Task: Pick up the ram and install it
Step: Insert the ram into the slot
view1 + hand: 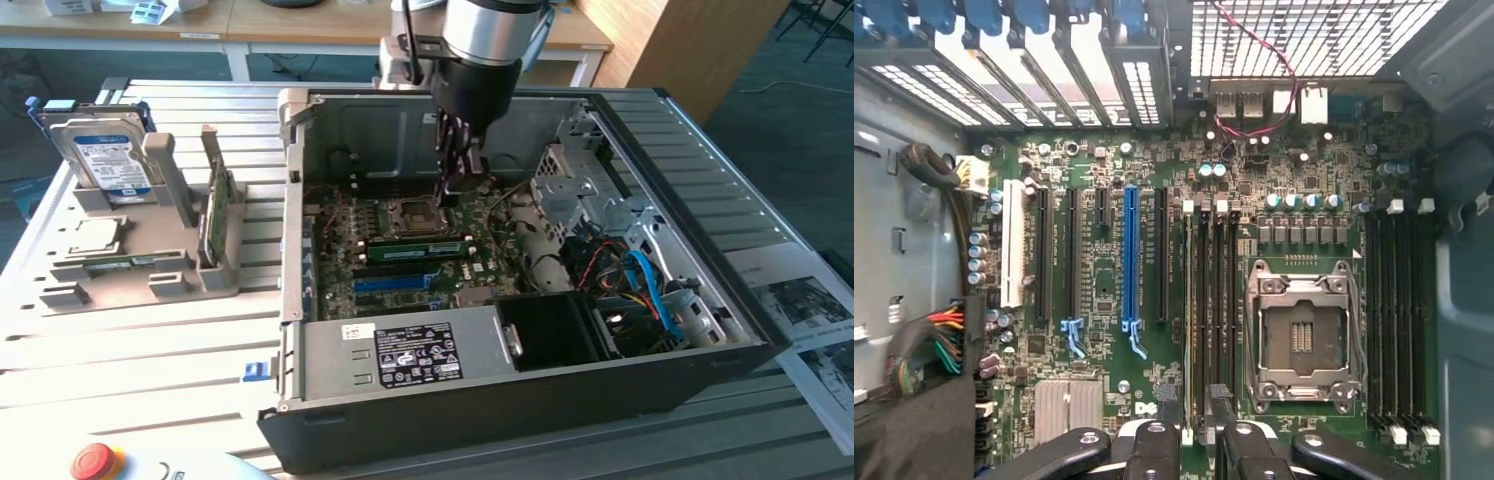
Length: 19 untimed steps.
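Exterior view: the gripper hangs open just above the ram, which looks seated in its slot; installing seems done, and backing off wants a straight lift.

glare on table, dim inside case, perhaps daylight

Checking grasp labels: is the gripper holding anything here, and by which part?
Nothing is held: the gripper stands open above the green motherboard; the long green ram stick sits in a slot.
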### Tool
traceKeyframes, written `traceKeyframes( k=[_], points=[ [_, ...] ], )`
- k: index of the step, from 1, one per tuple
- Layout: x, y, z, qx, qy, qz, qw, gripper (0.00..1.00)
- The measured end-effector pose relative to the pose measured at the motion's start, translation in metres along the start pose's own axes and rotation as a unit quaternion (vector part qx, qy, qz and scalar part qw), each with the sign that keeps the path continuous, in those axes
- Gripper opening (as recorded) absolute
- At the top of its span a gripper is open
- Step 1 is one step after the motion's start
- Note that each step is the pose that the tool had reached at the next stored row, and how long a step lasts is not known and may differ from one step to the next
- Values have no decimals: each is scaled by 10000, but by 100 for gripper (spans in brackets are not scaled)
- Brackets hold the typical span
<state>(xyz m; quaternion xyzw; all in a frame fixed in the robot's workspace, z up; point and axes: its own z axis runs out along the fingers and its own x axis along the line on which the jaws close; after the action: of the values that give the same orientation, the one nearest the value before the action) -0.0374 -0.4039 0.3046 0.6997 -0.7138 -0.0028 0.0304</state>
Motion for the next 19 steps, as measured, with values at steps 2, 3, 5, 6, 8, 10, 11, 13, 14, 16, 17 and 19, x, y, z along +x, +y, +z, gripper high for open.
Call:
traceKeyframes(
  k=[2, 3, 5, 6, 8, 10, 11, 13, 14, 16, 17, 19],
  points=[
    [1, -1, -29, 0, 1, 0, 10000, 25],
    [2, -2, -45, -1, 2, 0, 10000, 25],
    [3, -3, -77, -1, 5, 0, 10000, 25],
    [4, -3, -92, -2, 7, 0, 10000, 25],
    [4, -4, -119, -2, 10, 1, 10000, 25],
    [5, -5, -145, -2, 14, 0, 10000, 25],
    [6, -6, -157, -2, 16, 1, 10000, 25],
    [7, -6, -182, -3, 20, 1, 10000, 25],
    [7, -7, -194, -3, 22, 1, 10000, 25],
    [8, -7, -218, -3, 25, 1, 10000, 25],
    [9, -8, -229, -3, 26, 1, 10000, 25],
    [10, -8, -251, -3, 29, 1, 10000, 25]
  ],
)
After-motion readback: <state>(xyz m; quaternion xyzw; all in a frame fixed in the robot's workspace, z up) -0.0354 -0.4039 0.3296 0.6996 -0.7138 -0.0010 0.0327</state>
